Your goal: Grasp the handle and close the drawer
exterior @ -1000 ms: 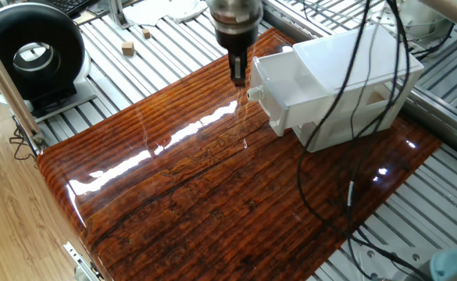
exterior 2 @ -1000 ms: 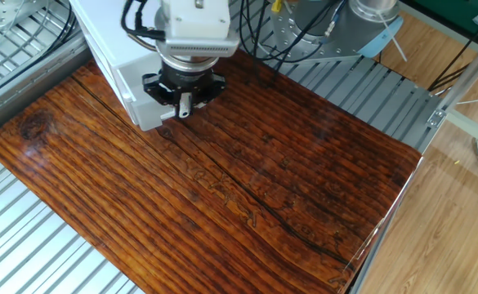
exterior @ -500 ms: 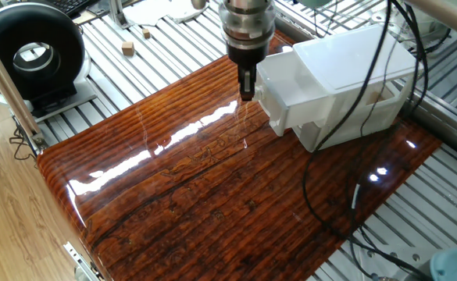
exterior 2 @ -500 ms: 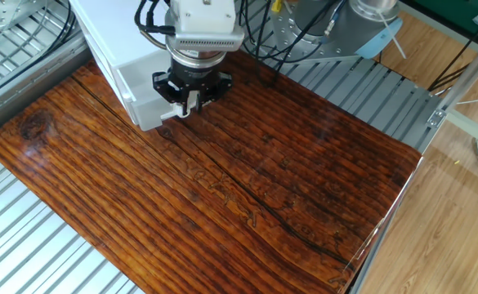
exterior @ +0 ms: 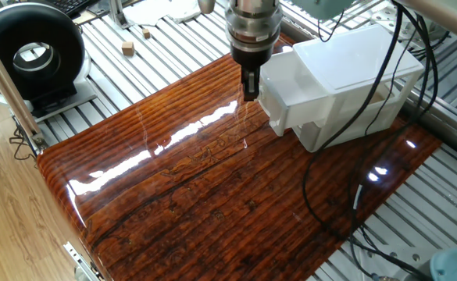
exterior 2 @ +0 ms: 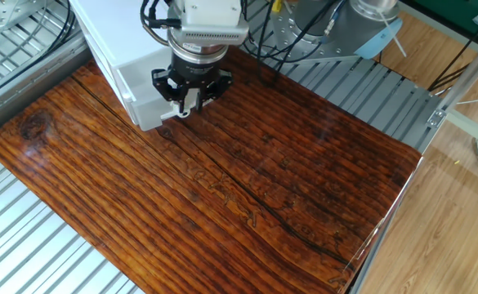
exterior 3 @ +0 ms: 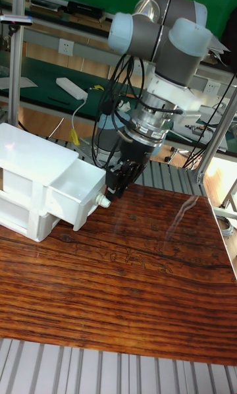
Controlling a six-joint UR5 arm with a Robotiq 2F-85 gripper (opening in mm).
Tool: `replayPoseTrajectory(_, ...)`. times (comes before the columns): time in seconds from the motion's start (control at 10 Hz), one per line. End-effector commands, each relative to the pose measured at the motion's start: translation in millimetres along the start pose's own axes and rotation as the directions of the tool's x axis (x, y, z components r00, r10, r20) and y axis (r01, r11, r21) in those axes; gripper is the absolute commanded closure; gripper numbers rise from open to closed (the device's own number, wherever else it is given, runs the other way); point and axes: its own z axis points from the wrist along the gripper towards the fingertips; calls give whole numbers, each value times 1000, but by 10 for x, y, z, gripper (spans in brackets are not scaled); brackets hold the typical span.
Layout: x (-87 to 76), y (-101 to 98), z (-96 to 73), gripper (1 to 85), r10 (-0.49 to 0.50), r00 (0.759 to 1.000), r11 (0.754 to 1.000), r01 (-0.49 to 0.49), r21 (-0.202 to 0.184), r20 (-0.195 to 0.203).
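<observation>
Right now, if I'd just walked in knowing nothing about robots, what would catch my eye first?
Probably the glossy striped wooden tabletop, with a small white plastic cabinet at its far edge. The upper drawer sticks out open, and the gripper hangs right in front of it, jaws by the little round handle.

In one fixed view the tool (exterior: 249, 84) stands in front of the handle, which is hidden, and the arm above runs off the top edge. In the other fixed view the tool (exterior 2: 188, 100) covers the drawer (exterior 2: 140, 96) front's middle, and the cabinet (exterior 2: 112, 41) is cut by the upper left edge. In the tall view the handle (exterior 3: 103, 201) shows beside the tool (exterior 3: 117, 188), but whether the fingers touch it is too small to tell.
</observation>
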Motion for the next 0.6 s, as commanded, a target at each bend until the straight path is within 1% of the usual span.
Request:
replayPoseTrajectory(0.0, -3, -61, -14, 470, -117, 993, 992, 117, 37, -5)
replayPoseTrajectory(0.2, -10, -45, -8, 467, -133, 991, 991, 133, 32, -2)
replayPoseTrajectory(0.3, 30, -17, 6, 467, -153, 988, 988, 153, 21, -15)
replayPoseTrajectory(0.4, 64, 23, 42, 463, -163, 986, 986, 164, 15, -18)
replayPoseTrajectory(0.5, 86, 44, 92, 460, -174, 985, 985, 174, 19, -13)
